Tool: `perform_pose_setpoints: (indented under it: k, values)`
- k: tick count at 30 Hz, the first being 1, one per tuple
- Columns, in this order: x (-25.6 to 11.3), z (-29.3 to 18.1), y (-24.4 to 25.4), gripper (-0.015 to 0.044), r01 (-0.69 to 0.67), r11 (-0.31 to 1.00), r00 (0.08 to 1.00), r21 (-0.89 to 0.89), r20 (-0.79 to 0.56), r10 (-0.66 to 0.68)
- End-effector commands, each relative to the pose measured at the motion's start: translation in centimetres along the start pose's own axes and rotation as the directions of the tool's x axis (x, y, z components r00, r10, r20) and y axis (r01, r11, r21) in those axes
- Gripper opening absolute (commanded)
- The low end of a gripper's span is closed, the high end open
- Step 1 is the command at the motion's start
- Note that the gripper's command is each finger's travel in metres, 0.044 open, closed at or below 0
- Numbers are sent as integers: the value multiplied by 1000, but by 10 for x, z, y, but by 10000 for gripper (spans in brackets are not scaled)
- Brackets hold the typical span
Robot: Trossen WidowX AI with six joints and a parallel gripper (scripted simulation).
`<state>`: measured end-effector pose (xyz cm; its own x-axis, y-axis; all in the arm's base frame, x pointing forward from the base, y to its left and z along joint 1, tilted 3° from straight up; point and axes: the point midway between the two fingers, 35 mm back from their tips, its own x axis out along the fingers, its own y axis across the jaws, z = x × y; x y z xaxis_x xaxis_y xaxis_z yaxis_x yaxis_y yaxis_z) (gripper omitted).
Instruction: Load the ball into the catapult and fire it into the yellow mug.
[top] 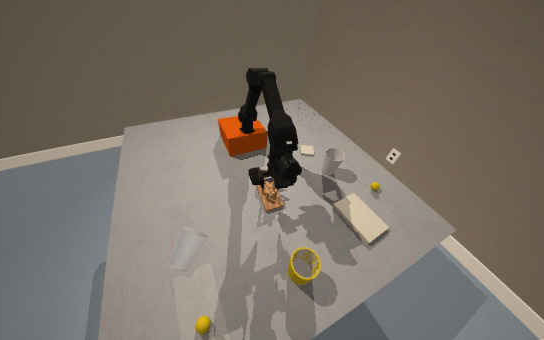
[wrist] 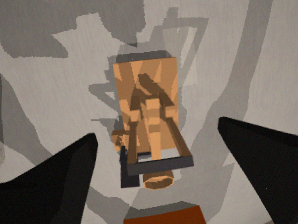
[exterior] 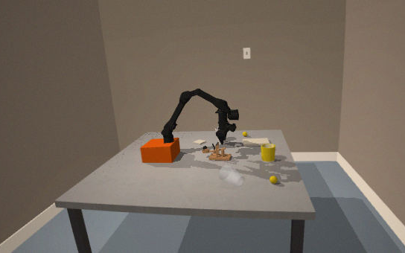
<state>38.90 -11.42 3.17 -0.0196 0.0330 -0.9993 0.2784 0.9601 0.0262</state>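
Note:
The wooden catapult [top: 271, 204] [exterior: 220, 158] [wrist: 167, 75] stands on the table. Its round cup [wrist: 158, 180] looks empty in the wrist view, beyond a dark crossbar [wrist: 167, 163]. My gripper [wrist: 159, 131] is open above the catapult, with a fingertip on either side and nothing between them. The yellow mug [top: 298, 274] [exterior: 268, 154] stands upright beyond the catapult's end away from the arm base. One yellow ball [top: 203, 325] [exterior: 273, 179] lies near the top camera. Another yellow ball [top: 375, 186] [exterior: 245, 134] lies by the far table edge in the exterior view.
An orange block [top: 242, 145] [exterior: 157, 154] [wrist: 165, 217] carries the arm base. A clear tumbler [top: 187, 249] [exterior: 231, 176] lies on its side. A grey cup [top: 332, 162] stands upright. A long cream block [top: 361, 218] [exterior: 256, 142] and a small cream tile [top: 307, 150] [exterior: 199, 142] lie flat.

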Motion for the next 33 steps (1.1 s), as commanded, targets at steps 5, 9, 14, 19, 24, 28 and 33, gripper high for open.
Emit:
perform_pose_setpoints:
  k: [5, 9, 14, 19, 24, 28, 33]
  values:
    - [-11, 2, 0, 440, 0, 1000, 1000, 0, 19, 0]
    - [-13, -1, -1, 440, -5, 1000, 1000, -5, 23, 5]
    - [31, 0, 0, 440, -5, 1000, 1000, -5, 23, 5]
    - [32, 0, 0, 440, -5, 1000, 1000, -5, 23, 5]
    - [40, 0, 0, 440, -5, 1000, 1000, -5, 23, 5]
    - [46, 1, 0, 440, -5, 1000, 1000, -5, 23, 5]
    - [54, 1, 0, 440, -5, 1000, 1000, -5, 23, 5]
